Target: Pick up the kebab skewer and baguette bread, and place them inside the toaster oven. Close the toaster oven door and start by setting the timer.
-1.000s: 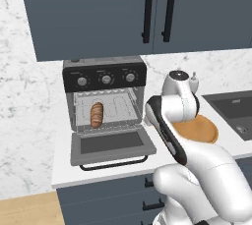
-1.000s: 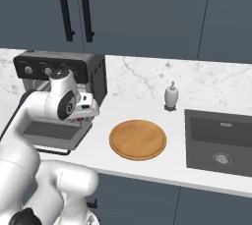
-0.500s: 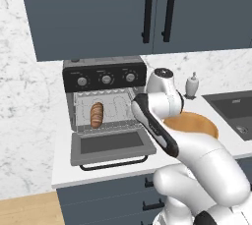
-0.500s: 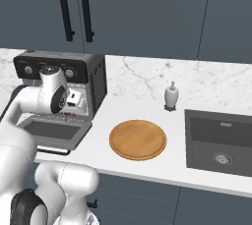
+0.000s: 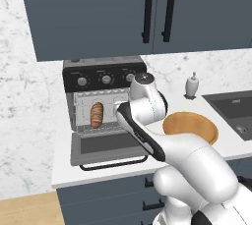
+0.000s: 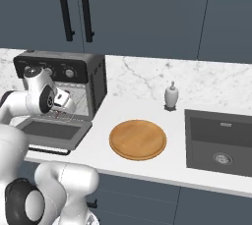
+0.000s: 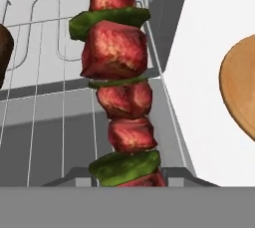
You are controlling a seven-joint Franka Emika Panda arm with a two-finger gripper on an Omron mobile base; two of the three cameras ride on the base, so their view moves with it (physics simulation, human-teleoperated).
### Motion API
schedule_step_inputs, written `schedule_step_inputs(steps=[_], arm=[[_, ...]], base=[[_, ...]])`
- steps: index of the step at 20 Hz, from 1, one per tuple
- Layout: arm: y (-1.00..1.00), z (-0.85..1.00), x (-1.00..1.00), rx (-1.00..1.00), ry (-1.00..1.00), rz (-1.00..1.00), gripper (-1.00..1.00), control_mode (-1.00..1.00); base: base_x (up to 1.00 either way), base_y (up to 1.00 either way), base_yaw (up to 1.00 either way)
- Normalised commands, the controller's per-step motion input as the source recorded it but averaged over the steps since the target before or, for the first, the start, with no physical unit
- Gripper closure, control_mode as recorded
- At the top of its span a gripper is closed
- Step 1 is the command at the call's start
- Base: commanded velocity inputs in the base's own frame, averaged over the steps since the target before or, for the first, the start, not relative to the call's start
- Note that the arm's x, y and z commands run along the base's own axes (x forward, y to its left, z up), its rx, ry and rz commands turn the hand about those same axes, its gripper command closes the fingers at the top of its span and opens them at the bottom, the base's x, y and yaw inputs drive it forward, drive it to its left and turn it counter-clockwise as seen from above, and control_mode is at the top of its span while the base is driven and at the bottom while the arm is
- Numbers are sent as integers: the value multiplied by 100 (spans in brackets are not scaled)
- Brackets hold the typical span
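Gripper (image 6: 63, 113) clamps the chunky red-and-green kebab skewer (image 7: 119, 87) over the toaster oven (image 5: 81, 79) wire rack (image 7: 45, 107); crusty baguette bread (image 5: 97, 114) inside.

Oven mouth is half taken, right half of the rack is free

The toaster oven door (image 5: 108, 146) lies dropped flat, so the front is wide open. The baguette bread (image 5: 97, 114) hogs the left of the wire rack (image 7: 45, 117), and the kebab skewer (image 7: 119, 85) hangs over the open right side, side wall (image 7: 167, 18) close by.
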Motion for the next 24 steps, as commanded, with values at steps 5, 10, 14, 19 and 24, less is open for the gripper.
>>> schedule_step_inputs(steps=[5, 10, 14, 19, 24], arm=[[3, 0, 39, 0, 0, -6, 100, -100], [16, -7, 0, 0, 0, 0, 100, -100], [7, -10, 1, 0, 0, 0, 100, -100], [0, -23, 4, 0, 0, 0, 100, -100], [4, -32, 1, 0, 0, 0, 100, -100]], base=[[0, 0, 0], [0, 0, 0], [0, 0, 0], [0, 0, 0], [0, 0, 0]])
